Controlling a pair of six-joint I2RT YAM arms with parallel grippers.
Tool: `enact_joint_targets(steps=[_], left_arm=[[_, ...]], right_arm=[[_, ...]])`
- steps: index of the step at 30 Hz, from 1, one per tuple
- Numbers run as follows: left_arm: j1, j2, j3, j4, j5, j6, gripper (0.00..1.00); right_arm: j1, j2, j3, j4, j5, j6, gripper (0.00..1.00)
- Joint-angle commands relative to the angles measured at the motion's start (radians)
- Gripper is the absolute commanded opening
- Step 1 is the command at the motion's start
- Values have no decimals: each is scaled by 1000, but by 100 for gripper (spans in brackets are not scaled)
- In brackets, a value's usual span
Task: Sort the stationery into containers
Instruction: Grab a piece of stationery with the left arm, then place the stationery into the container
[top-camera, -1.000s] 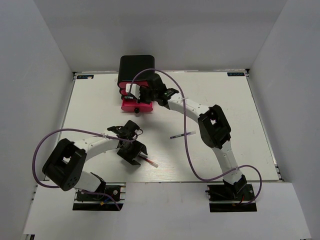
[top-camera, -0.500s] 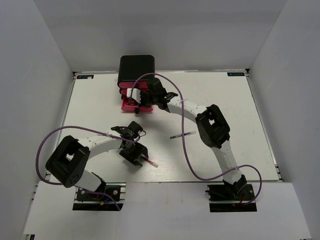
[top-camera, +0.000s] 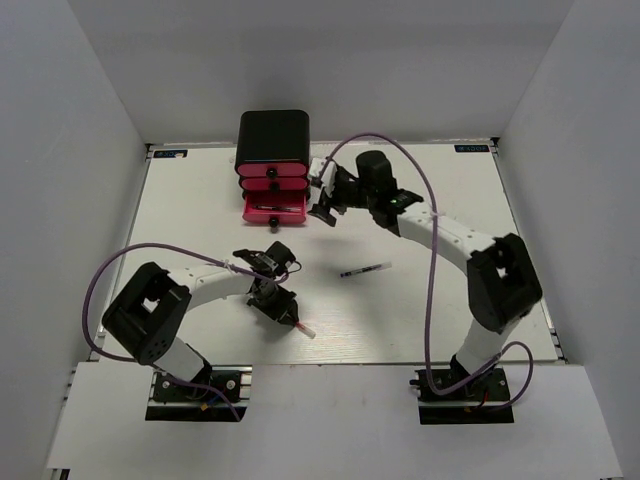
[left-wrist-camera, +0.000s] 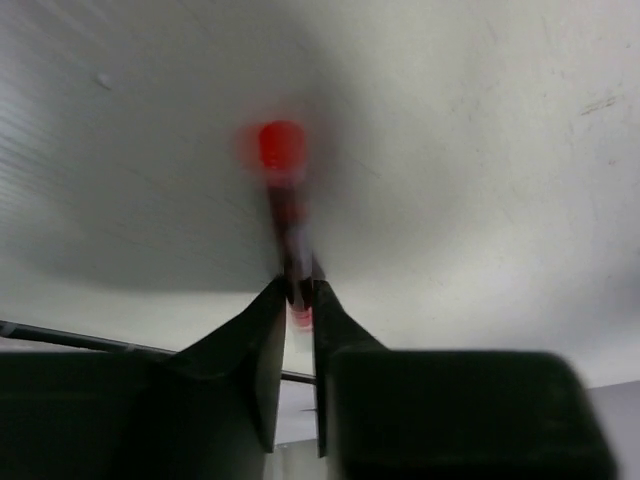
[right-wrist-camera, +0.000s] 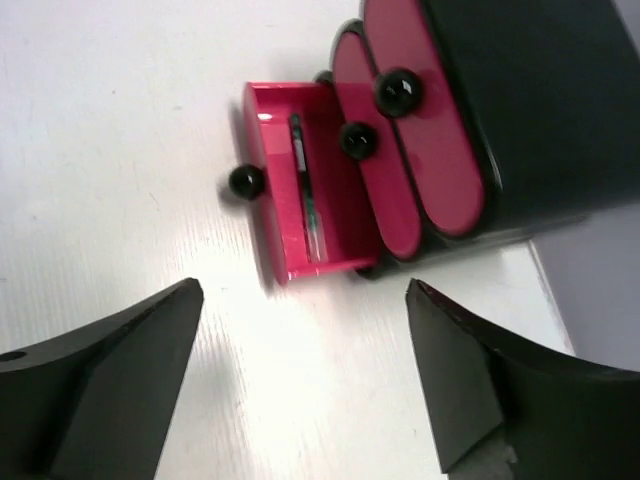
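Observation:
The thin red pen (left-wrist-camera: 288, 215) lies on the white table with my left gripper (left-wrist-camera: 298, 291) shut on its rear end; its red tip (left-wrist-camera: 281, 146) points away. From above, that gripper (top-camera: 284, 306) is low at centre-left and the pen (top-camera: 300, 326) sticks out toward the near edge. A thin dark pen (top-camera: 363, 270) lies loose mid-table. The containers are three pink-red drawers in a black cabinet (top-camera: 272, 133). The bottom drawer (right-wrist-camera: 274, 215) is pulled out with a pen (right-wrist-camera: 306, 200) inside. My right gripper (right-wrist-camera: 305, 292) hangs open just to the right of it, holding nothing, also seen from above (top-camera: 323, 190).
The two upper drawers (top-camera: 272, 178) are closed, black knobs (right-wrist-camera: 399, 92) facing out. White walls enclose the table (top-camera: 440, 300) on three sides. Purple cables loop over both arms.
My right gripper has opened wide and drawn back to the right from the open drawer. My left gripper has closed on the red pen and shifted slightly right.

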Motion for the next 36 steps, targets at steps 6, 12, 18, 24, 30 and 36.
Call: enact_joint_targets(steps=[6,12,18,24,30,36], left_arm=[[-12,18,39,28,-104,3,2],[28,-81,162,28,-313,12,0],[100,-2,332,57,-410,-29,0],[178,129,476,100,-419,-92,0],[238,250,608,144,-399,-124,0],[289,300,642,198,-350,-169,0]], right_arm=[[-111,-131,-163,-105,78,97,89],[-182,-277,-364,-151,-56,2,45],[-199,-329,-441,-245,-101,-79,0],[-199,-368,-482,-257,-97,-111,16],[-203,-391,-510,-258,-83,-117,17],[-209,-403,-530,-257,-80,-119,19]])
